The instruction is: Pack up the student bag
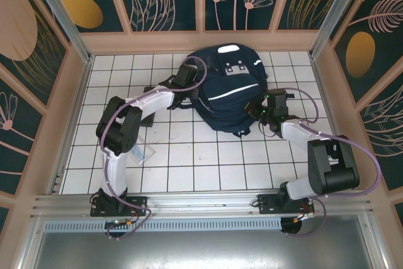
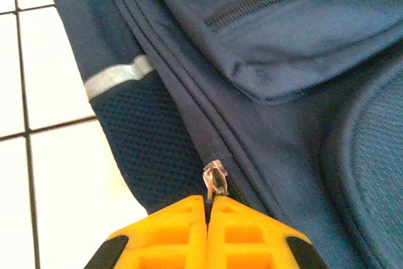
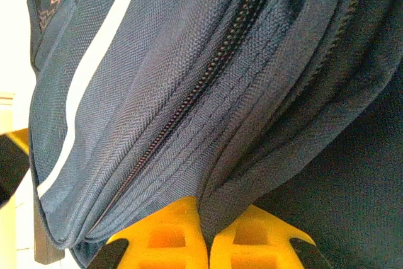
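Navy student bag (image 1: 230, 89) lay on the tiles' (image 1: 189, 168) far side. My left gripper (image 2: 208, 205) pinched its zipper pull (image 2: 215, 177); my right gripper (image 3: 204, 222) clamped a fabric fold (image 3: 220, 190), presumably bracing the bag.

The student bag (image 1: 230, 92) is matt woven cloth with a coarse diagonal weave, a rougher open mesh panel (image 2: 151, 137) and a smooth, faintly shiny grey stripe (image 2: 116, 77). Its zip pull (image 2: 215, 177) is bright metal (slightly dulled). The fingers of the left gripper (image 2: 207, 209) and right gripper (image 3: 206, 218) are matt yellow plastic. The table (image 1: 189, 168) is glossy white tile.
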